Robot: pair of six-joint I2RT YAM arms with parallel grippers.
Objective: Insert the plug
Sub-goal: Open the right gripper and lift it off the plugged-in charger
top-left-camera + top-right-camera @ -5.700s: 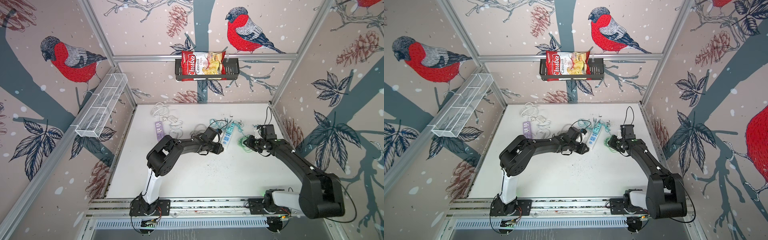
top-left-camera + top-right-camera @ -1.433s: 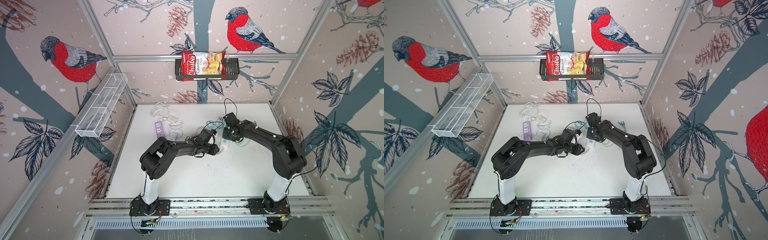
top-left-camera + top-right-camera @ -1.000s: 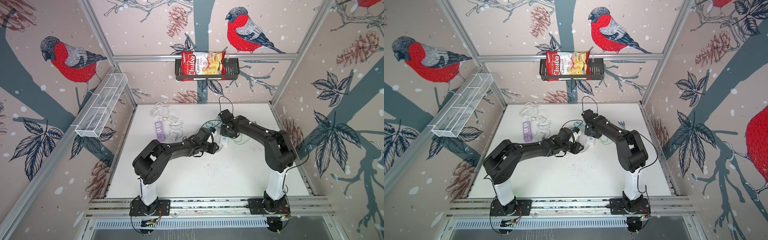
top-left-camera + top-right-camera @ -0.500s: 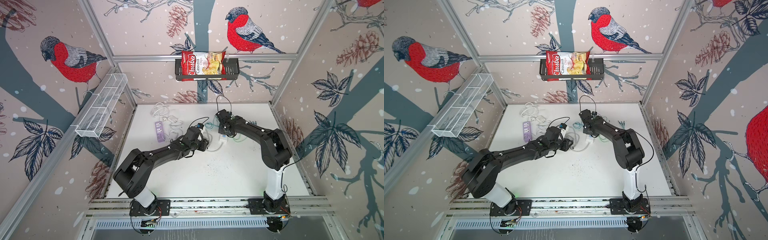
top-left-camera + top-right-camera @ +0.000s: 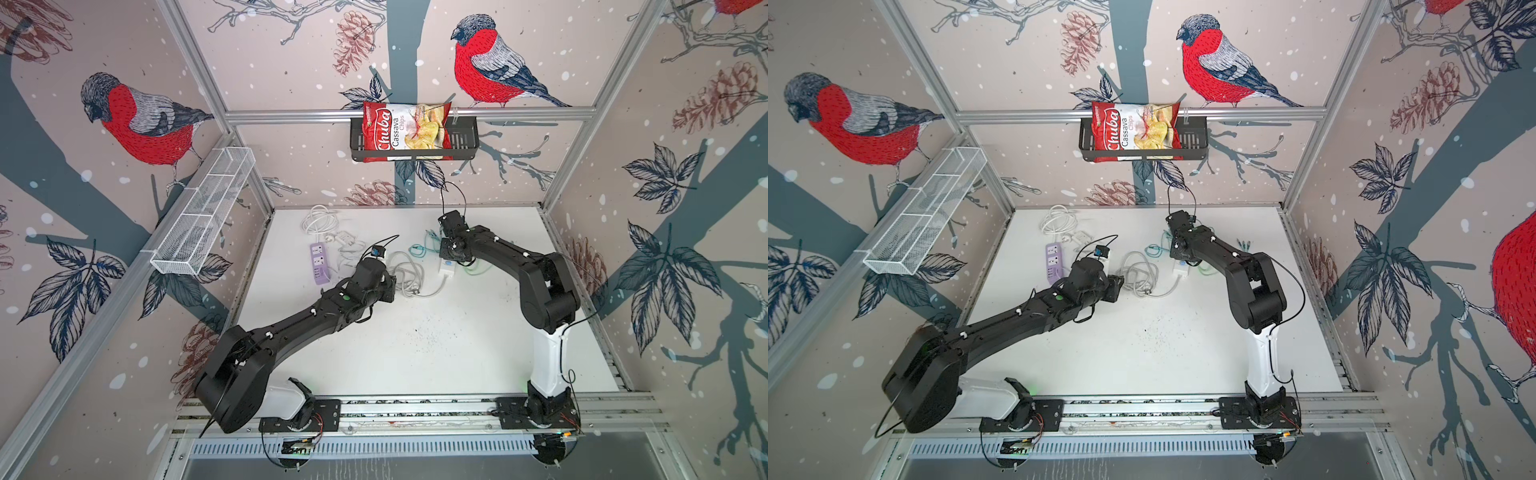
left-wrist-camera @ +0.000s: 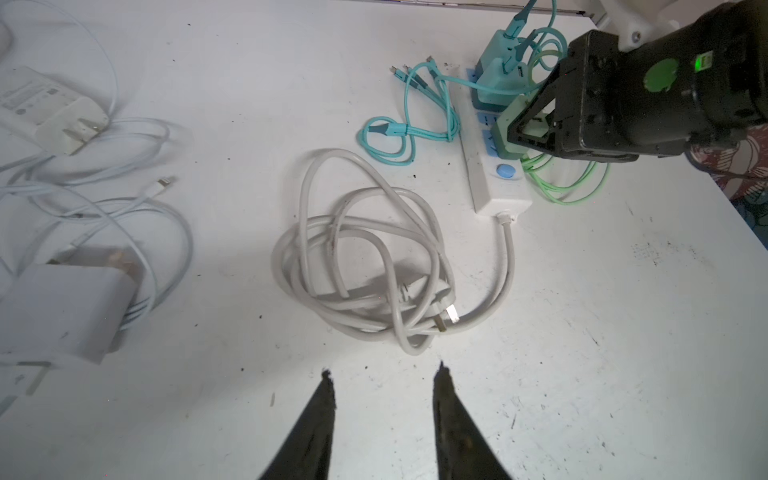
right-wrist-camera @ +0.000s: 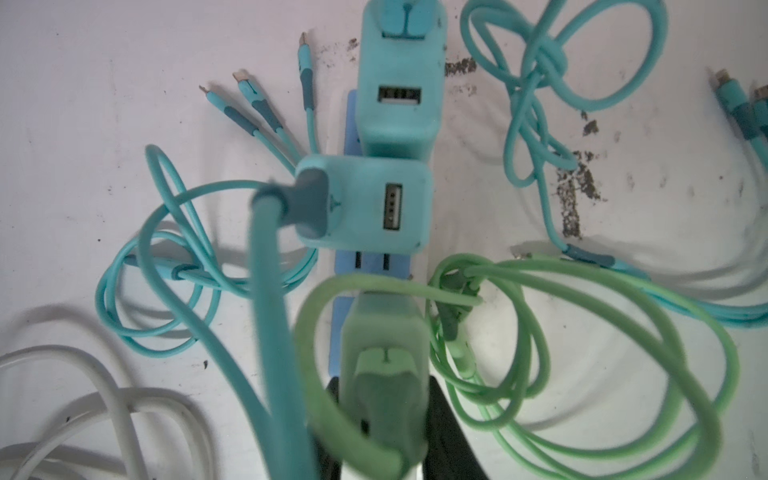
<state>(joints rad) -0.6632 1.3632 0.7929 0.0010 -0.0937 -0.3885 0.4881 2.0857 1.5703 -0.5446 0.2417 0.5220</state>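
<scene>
Nearest the bases, the left gripper [image 6: 384, 370] has drawn back from the power strip [image 6: 496, 195]. In both top views it now hangs over bare tabletop [image 6: 582, 332] at about 8 o'clock of the strip, its jaws released and parting, with nothing between them. Just beyond its tips lies the coiled white cable [image 6: 361, 249], the strip's own lead.

Farther on is the right gripper [image 7: 383, 384], which seconds ago was nearer the 3 o'clock wall. It has swung in over the strip and stays clenched on the green plug [image 7: 384, 332]. That plug stands upright on the blue socket face nearest the switch; whether its prongs are fully home cannot be told. Beyond it, toward 12 o'clock, two teal chargers [image 7: 365, 203] already sit in the strip.

With the left arm away, nothing steadies the strip, so any last push probably has to go straight down or the strip may slide.
</scene>
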